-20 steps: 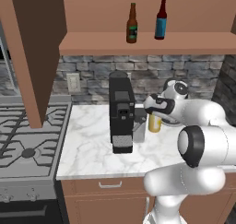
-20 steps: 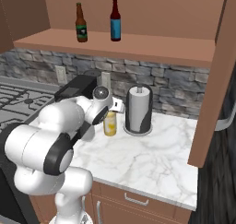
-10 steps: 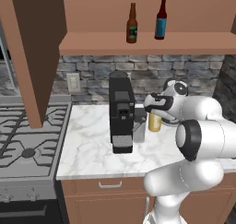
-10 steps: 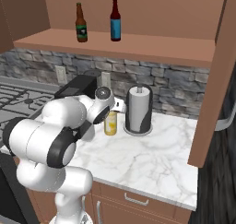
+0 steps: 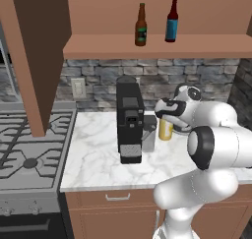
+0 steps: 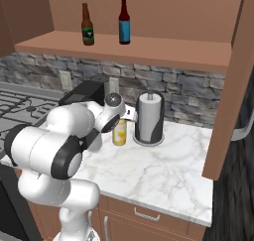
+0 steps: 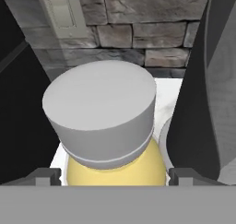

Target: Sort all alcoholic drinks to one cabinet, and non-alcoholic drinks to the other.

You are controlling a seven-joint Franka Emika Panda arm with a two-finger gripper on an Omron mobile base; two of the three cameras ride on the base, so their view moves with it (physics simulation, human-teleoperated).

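I have the claw (image 7: 110, 174) spread open around the yellow bottle (image 7: 115, 165), which stands upright on the marble bench (image 6: 163, 170) between the black coffee machine (image 5: 129, 120) and the paper towel roll (image 6: 149, 117); its 2 fingertips (image 7: 46, 176) flank the bottle's shoulder. The brown bottle (image 5: 141, 25) and blue bottle (image 5: 172, 21) stand on the open cabinet shelf (image 5: 157, 45) above.

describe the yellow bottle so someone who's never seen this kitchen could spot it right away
On the marble counter, under the wooden shelf, look between the black coffee machine and the paper towel roll. The yellow bottle stands there, squat with a whitish cap, below the gripper.
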